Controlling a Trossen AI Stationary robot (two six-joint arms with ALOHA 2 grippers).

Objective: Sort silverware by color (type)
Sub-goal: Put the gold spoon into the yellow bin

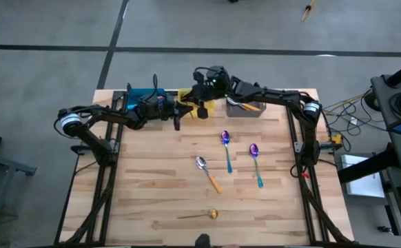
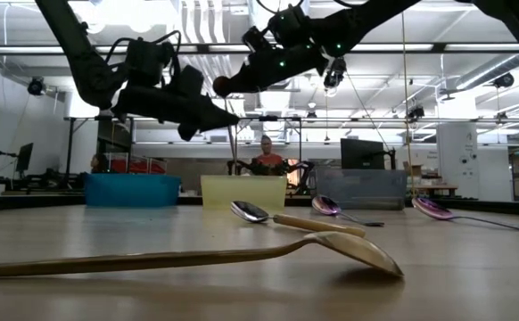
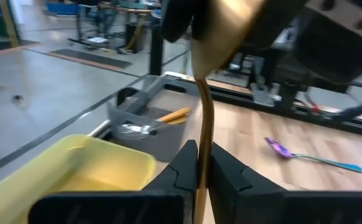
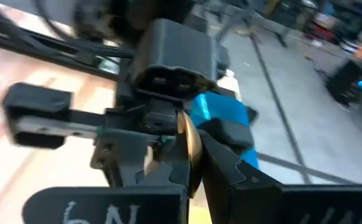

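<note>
High view, your left gripper and right gripper both clenched on one gold spoon, held aloft over the yellow bin, four spoons on the table.

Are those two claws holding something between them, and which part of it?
Yes, one gold spoon: left gripper pinches its handle, right gripper its bowl end.

Three bins sitting in row along far edge of wooden table: blue bin, yellow bin beside it, gray bin at other end. Person in red top standing in room beyond table. Dark monitor showing behind gray bin.
</note>
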